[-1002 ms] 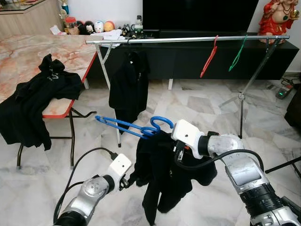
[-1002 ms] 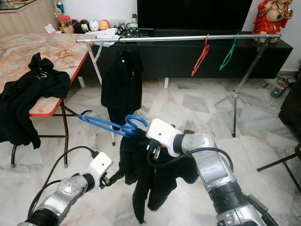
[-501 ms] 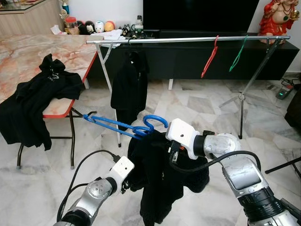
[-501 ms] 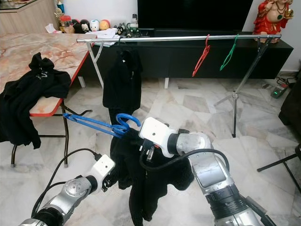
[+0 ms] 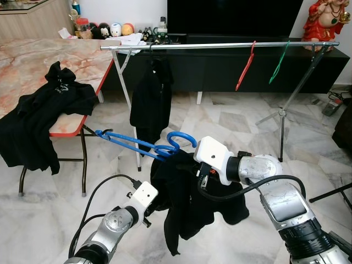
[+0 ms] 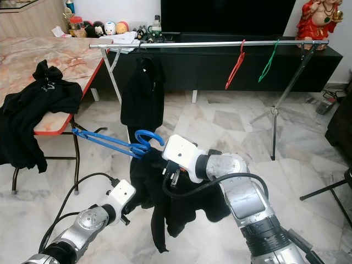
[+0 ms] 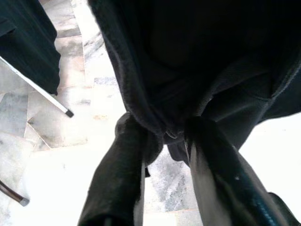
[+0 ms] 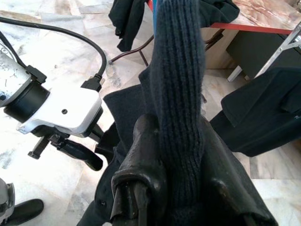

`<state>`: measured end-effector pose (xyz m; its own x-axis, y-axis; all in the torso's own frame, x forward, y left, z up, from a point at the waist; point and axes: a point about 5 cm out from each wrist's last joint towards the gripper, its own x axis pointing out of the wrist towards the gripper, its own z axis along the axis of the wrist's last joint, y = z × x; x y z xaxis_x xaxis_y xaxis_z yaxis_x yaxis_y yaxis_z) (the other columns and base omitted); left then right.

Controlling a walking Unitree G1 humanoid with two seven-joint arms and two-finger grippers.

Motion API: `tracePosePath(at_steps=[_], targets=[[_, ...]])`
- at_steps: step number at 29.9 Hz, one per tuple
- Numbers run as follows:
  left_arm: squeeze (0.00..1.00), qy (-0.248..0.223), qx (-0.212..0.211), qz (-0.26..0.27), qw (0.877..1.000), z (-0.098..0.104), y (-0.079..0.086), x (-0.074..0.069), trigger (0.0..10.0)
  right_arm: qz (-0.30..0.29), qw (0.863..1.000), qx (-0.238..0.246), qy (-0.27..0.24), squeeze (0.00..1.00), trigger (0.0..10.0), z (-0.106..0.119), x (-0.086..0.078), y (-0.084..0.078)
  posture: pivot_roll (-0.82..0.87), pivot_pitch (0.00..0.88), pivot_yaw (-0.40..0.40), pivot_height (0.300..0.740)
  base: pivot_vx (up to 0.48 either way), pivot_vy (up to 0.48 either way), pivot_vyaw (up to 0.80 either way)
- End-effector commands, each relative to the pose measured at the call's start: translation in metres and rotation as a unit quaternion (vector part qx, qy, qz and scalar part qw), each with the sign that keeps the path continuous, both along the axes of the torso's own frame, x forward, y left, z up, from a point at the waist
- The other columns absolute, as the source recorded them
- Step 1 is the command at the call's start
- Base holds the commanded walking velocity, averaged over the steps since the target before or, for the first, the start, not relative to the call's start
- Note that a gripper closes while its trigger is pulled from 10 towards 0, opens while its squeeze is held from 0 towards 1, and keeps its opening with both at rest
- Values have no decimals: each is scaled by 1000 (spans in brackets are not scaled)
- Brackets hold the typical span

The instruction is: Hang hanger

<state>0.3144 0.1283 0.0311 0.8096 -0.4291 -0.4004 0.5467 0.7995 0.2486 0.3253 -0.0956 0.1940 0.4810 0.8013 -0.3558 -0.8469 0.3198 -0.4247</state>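
Clothes rail [image 5: 220, 46]: stood across the room before a dark TV cabinet [image 5: 264, 66], carrying one hung black garment [image 5: 151, 99], a red hanger [image 5: 245, 67] and a green hanger [image 5: 278, 62]
Marble-topped table [image 5: 33, 66]: on the robot's left, a black hoodie [image 5: 41, 118] draped over its edge
Black sweater [image 5: 190, 198]: hung low between the two arms, above the marble floor, well short of the rail
Blue hanger [image 5: 146, 146]: rose from the sweater's collar, hook beside the right wrist
Right gripper [image 8: 171, 188]: fingers clamped on the sweater's ribbed collar
Left gripper [image 7: 164, 136]: fingers open at the sweater's lower edge
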Motion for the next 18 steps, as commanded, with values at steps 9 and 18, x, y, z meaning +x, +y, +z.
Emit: tracePosePath(at_steps=[9, 18], targets=[[0, 3, 7, 36, 999, -2, 3, 3, 0, 17, 1000, 20, -17, 0, 0, 11, -6, 6, 35, 102, -12, 740, 0, 0, 0], [0, 0, -8, 66, 998, 0, 7, 5, 0, 10, 1000, 19, -13, 0, 0, 9, -5, 4, 36, 102, -12, 740, 0, 0, 0]])
